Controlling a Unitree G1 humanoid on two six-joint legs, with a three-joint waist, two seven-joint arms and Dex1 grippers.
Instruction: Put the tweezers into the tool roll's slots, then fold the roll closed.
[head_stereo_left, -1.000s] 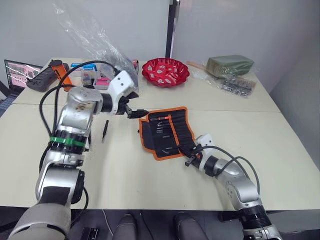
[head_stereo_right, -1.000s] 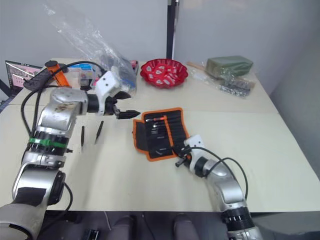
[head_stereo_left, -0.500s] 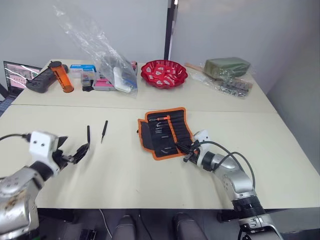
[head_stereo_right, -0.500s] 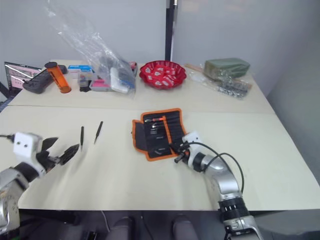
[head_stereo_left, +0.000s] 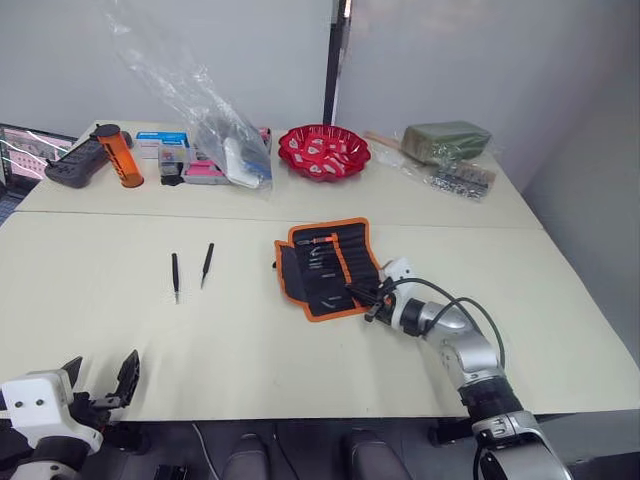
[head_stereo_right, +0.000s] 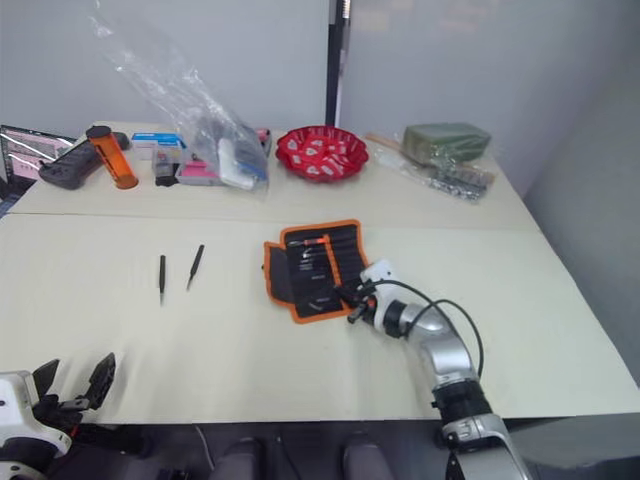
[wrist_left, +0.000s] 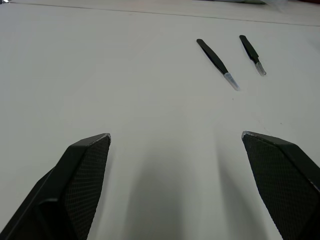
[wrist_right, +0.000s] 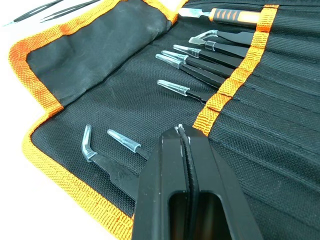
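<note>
Tool roll (head_stereo_left: 328, 267): lies open at table centre, black fabric with orange binding, several tweezers already seated in its slots (wrist_right: 260, 115). Two loose tweezers (head_stereo_left: 175, 275) and (head_stereo_left: 207, 264) lie side by side at 9 o'clock from the roll, well apart from it.

Change: the left gripper (head_stereo_left: 98, 378), beside the roll's 10 o'clock edge a second ago, has withdrawn to the near table edge at 7 o'clock. Its fingers are spread and hold nothing. Judgement: one insertion is finished; the loose pair is next.

The right gripper (wrist_right: 183, 137) rests at the roll's 4 o'clock corner, fingers pressed together on nothing, unchanged.
</note>
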